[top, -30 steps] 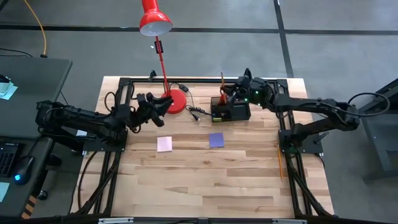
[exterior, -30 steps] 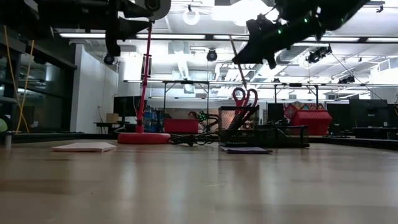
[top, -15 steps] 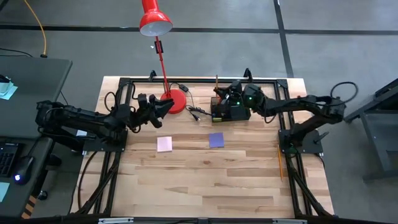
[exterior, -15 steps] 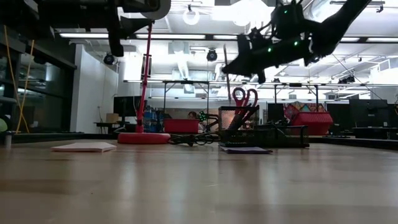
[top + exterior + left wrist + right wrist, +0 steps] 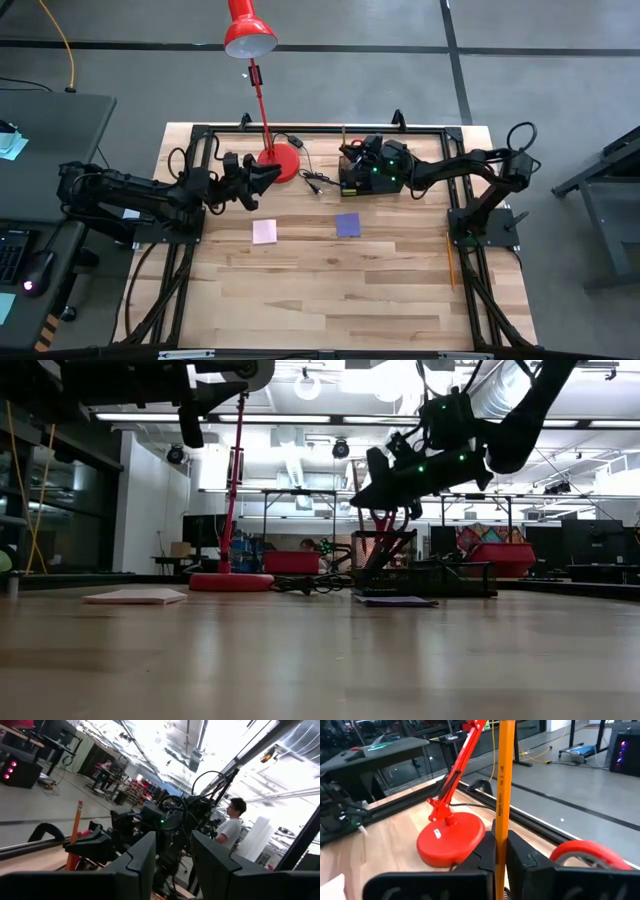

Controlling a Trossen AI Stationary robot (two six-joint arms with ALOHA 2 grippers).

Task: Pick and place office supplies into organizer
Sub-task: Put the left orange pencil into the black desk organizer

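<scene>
My right gripper (image 5: 358, 163) (image 5: 372, 492) hovers over the black organizer (image 5: 382, 184) (image 5: 440, 577) and is shut on an orange pencil (image 5: 503, 770) (image 5: 344, 134). The red scissors (image 5: 585, 851) (image 5: 386, 518) stand in the organizer with their handles up. A pink pad (image 5: 264, 231) and a purple pad (image 5: 347, 224) lie flat on the table in front of it. A second pencil (image 5: 451, 258) lies by the right arm's base. My left gripper (image 5: 262, 177) (image 5: 172, 857) is open in the air near the lamp's base (image 5: 282, 163). My right gripper pinches the orange pencil's shaft (image 5: 500, 832) between its two fingers, which lie across it. The pencil stands nearly upright and most of its length rises above the fingers (image 5: 487, 851). Its lower part shows below the fingers.
The red desk lamp (image 5: 250, 35) stands on its round base left of the organizer, with a black cable (image 5: 312, 180) between them. A black frame (image 5: 320, 128) runs along the far edge. A person (image 5: 234, 822) stands in the room beyond. Bare wood lies toward the near edge.
My right gripper has moved down and toward the table's left, from above the organizer's left part to over its left edge, carrying the pencil. The pencil has gone from leaning to nearly upright.
</scene>
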